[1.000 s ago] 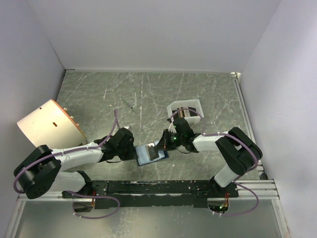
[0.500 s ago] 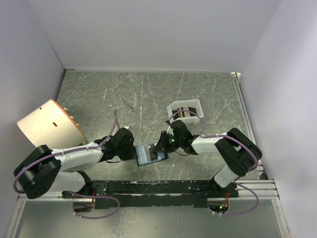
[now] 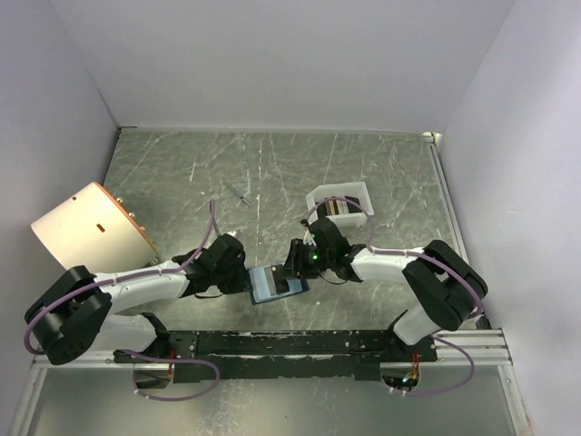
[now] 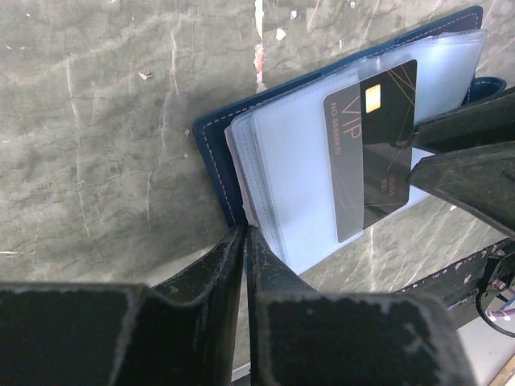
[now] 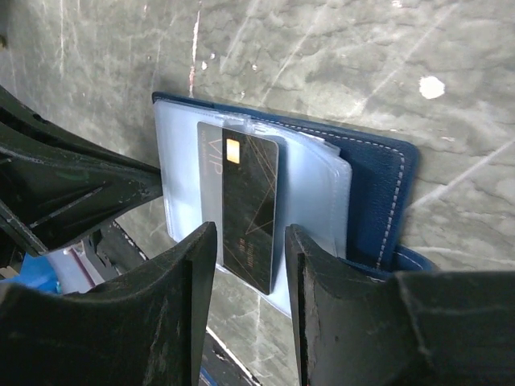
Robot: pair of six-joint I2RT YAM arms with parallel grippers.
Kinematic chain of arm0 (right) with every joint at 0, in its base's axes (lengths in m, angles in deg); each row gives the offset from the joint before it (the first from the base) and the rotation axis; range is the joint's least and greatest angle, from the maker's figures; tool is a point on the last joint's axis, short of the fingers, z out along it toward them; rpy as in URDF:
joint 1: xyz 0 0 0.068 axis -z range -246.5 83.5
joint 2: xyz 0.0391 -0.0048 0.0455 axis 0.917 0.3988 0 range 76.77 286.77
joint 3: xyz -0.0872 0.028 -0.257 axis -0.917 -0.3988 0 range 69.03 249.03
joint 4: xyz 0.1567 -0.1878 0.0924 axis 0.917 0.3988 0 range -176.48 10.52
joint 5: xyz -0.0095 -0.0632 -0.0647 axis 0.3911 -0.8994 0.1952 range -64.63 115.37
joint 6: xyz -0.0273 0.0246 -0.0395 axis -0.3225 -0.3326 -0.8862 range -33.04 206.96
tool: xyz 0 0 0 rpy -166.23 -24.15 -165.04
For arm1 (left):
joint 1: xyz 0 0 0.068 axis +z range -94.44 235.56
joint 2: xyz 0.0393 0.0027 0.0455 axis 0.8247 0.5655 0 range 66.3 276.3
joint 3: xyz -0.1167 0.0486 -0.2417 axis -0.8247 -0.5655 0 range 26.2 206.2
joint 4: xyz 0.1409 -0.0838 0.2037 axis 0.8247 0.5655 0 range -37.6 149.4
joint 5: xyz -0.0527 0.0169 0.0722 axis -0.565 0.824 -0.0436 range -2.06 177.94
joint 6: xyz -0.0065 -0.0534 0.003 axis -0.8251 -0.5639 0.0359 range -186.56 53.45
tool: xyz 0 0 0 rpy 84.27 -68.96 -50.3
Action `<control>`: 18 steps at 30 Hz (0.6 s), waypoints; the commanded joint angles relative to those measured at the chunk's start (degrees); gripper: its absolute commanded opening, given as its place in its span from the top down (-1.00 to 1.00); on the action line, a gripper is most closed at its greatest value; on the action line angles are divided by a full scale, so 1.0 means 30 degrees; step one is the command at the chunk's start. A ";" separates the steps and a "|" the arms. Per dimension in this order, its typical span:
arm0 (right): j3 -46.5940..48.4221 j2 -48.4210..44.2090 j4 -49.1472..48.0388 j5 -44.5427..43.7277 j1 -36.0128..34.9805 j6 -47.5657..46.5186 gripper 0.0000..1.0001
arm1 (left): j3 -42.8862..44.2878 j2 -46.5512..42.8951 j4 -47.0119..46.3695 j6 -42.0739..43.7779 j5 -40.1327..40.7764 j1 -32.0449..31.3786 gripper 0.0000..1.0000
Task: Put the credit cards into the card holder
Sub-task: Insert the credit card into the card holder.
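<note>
change: the right gripper [image 5: 248, 245], clamped a second ago, now stands with its jaws apart on either side of the black card [image 5: 249, 201], so the card is let go.
black card: it lies on the clear sleeves of the card holder [image 4: 216, 137], with one end tucked under a sleeve lip. How deep it sits is unclear.
card holder: open flat on the table [image 3: 182, 173], between the two arms.
left gripper [image 4: 245, 241]: fingers pinched on the holder's corner, as before.
meaning: one card is only partly in its sleeve and still has to be pushed in. The remaining cards [image 3: 338, 207] wait in the white tray [image 3: 363, 193].

Count: 1 card holder [image 3: 277, 282], 1 black card [image 4: 374, 149] in it. 1 white tray [image 3: 315, 194], cards [image 3: 341, 208] inside, number unreadable. 1 cream box [image 3: 89, 232] left. 2 arms: left arm [image 3: 136, 286], right arm [image 3: 399, 263].
</note>
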 commanded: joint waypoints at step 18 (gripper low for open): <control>0.1475 0.0652 0.2361 -0.1383 -0.1177 -0.1030 0.29 | -0.0086 0.0378 0.0505 0.0135 0.0273 0.0083 0.62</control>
